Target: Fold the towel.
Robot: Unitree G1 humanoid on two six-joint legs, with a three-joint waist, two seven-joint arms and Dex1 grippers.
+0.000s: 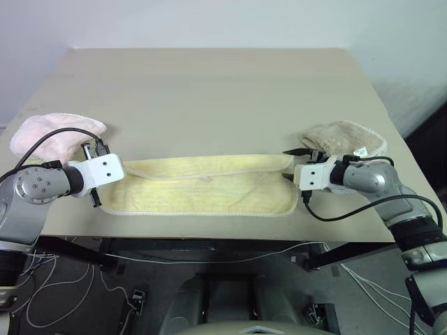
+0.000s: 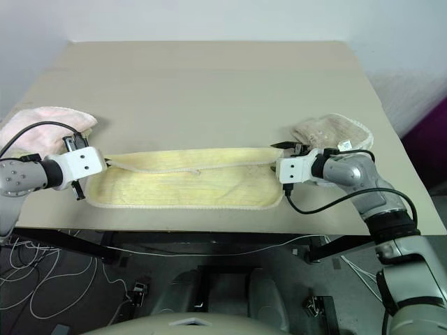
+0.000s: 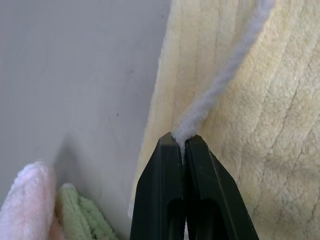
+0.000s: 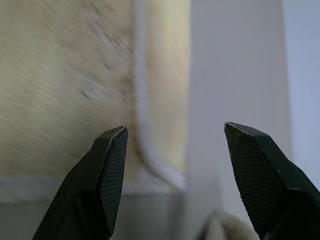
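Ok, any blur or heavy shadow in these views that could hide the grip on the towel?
Left wrist view: sharp, left gripper shut on the towel hem. Right wrist view: towel weave streaked with blur, open right gripper fingers crisp. Head views: even light, soft shadows beside the arms on the table.

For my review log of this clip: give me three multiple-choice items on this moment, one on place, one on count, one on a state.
1. Where is the pink towel?
A. near the left gripper
B. beside the right gripper
C. on the yellow towel

2. How many towels lie on the table?
A. one
B. two
C. four

3. How is the left gripper?
A. wide open
B. shut on the yellow towel's hem
C. shut on nothing

Key: A, it lies at the table's left edge; C, pink, green, yellow and beige towel; B, the hem is pinched between its fingers.
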